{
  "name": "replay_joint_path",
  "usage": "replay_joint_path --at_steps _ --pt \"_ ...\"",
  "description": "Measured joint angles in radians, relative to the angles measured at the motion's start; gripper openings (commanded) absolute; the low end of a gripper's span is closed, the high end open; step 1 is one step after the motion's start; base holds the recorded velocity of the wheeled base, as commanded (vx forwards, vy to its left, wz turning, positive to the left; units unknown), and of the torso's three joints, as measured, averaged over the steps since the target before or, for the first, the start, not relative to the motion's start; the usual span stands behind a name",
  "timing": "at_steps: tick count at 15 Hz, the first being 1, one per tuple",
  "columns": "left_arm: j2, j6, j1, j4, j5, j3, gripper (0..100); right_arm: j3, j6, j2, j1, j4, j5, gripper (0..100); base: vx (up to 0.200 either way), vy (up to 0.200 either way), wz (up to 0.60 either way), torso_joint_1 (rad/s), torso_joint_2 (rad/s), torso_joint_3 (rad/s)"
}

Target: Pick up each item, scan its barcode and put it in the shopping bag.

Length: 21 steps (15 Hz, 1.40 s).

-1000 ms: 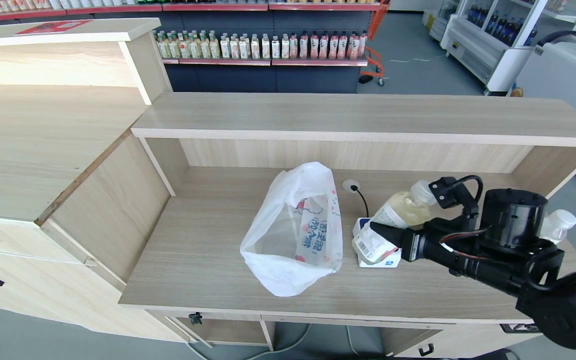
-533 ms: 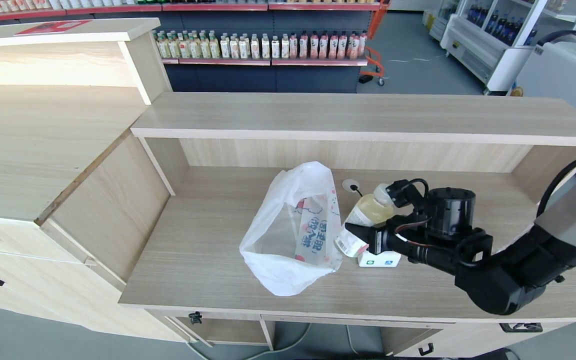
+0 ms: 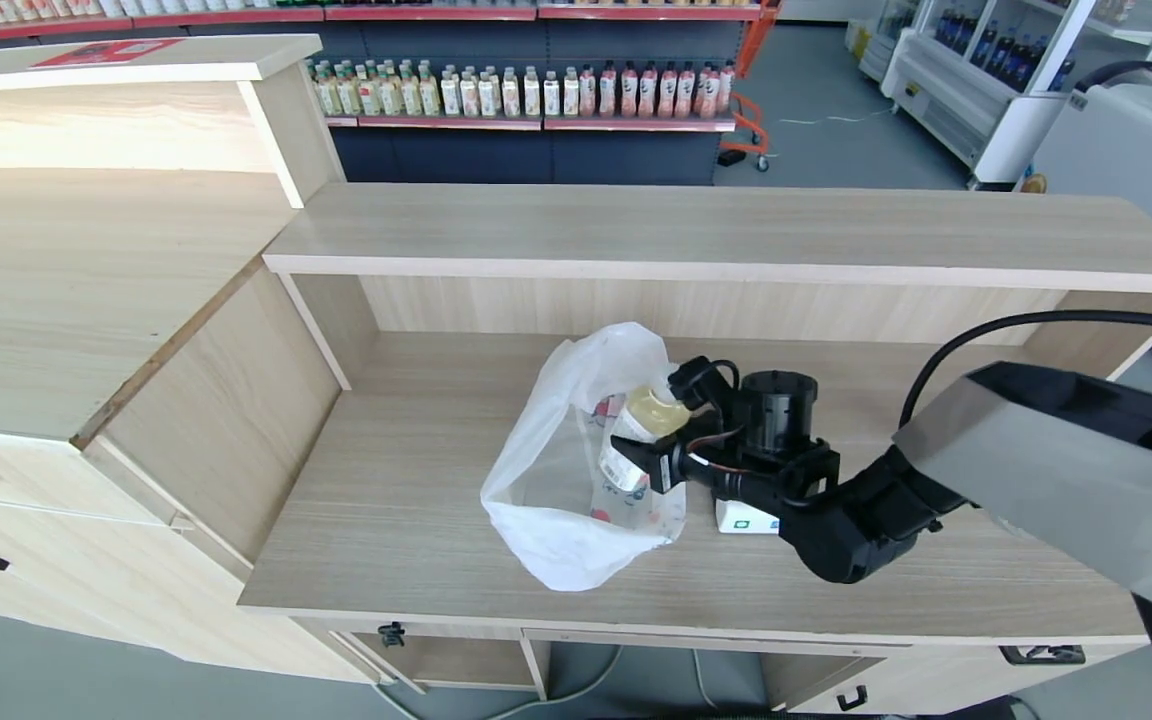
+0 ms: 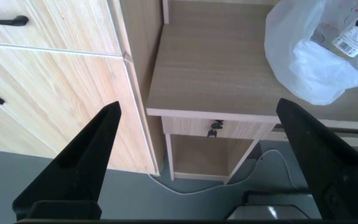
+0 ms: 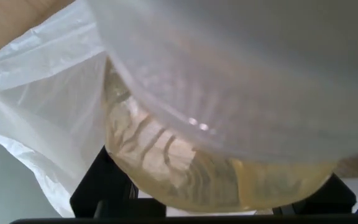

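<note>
Head view: the right gripper (image 3: 648, 452), jaws clamped on the bottle (image 3: 652, 414), holds it tilted at the mouth of the shopping bag (image 3: 546, 500) on the bench (image 3: 406, 500). Left wrist view: the left gripper (image 4: 197, 107) has its jaws wide. Right wrist view: the bottle is just beside the shopping bag.

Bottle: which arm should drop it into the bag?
Right. The right jaws are shut on the bottle, right at the bag. The left jaws are open and empty, high above the counter's front-left corner, well short of the bag.
</note>
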Motion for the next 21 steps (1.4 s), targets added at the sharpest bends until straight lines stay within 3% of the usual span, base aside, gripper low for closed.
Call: replay_joint_path --at_steps 5,9,10,14,17,21 --pt "0.000 0.000 0.000 0.000 0.000 0.000 100 -0.176 -0.150 0.149 0.012 -0.004 -0.004 0 0.000 0.000 0.00 0.000 0.00 0.000" --pt "0.000 0.000 0.000 0.000 0.000 0.000 100 -0.259 -0.158 0.226 0.018 -0.008 -0.005 0 0.000 0.000 0.00 0.000 0.00 0.000" --pt "0.000 0.001 0.000 0.000 0.000 0.000 100 -0.266 -0.158 0.237 0.018 -0.012 -0.006 100 0.000 0.000 0.00 0.000 0.00 0.000" --pt "0.000 0.001 0.000 0.000 0.000 0.000 100 -0.269 -0.113 0.244 0.020 -0.014 -0.011 100 0.000 0.000 0.00 0.000 0.00 0.000" --pt "0.000 0.001 0.000 0.000 0.000 0.000 100 -0.246 0.032 0.190 0.019 0.021 -0.013 100 0.000 0.000 0.00 0.000 0.00 0.000" --pt "0.000 0.000 0.000 0.000 0.000 0.000 100 -0.192 0.260 0.009 0.017 0.180 -0.012 100 0.000 0.000 0.00 0.000 0.00 0.000"
